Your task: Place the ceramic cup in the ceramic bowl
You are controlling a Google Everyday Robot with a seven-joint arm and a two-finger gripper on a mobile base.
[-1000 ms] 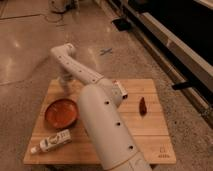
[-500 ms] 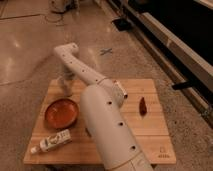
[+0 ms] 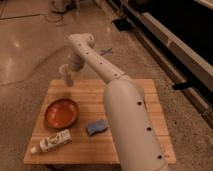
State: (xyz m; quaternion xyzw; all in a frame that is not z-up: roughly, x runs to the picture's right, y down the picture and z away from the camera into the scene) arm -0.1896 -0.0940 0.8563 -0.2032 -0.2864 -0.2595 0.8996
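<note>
Since a second ago the arm's upper joint has swung up and rightward. Now the end effector (image 3: 71,76) hangs at the counter's (image 3: 87,97) far left corner, with the cup (image 3: 64,73) right against it, beyond the bowl (image 3: 62,113). It grips the cup. I judge the cup light, stiff, slick and chippable, so I've taken its wall near the rim. Its base is hard to make out.

Gripper (image 3: 70,76) over far-left edge of wooden board (image 3: 90,95), holding ceramic cup (image 3: 64,71). Bare board between there and ceramic bowl (image 3: 62,113): passage open. Blue sponge (image 3: 96,126) crowds bowl's right, bottle (image 3: 51,142) its front. Arm (image 3: 127,120) blocks board's right side.
</note>
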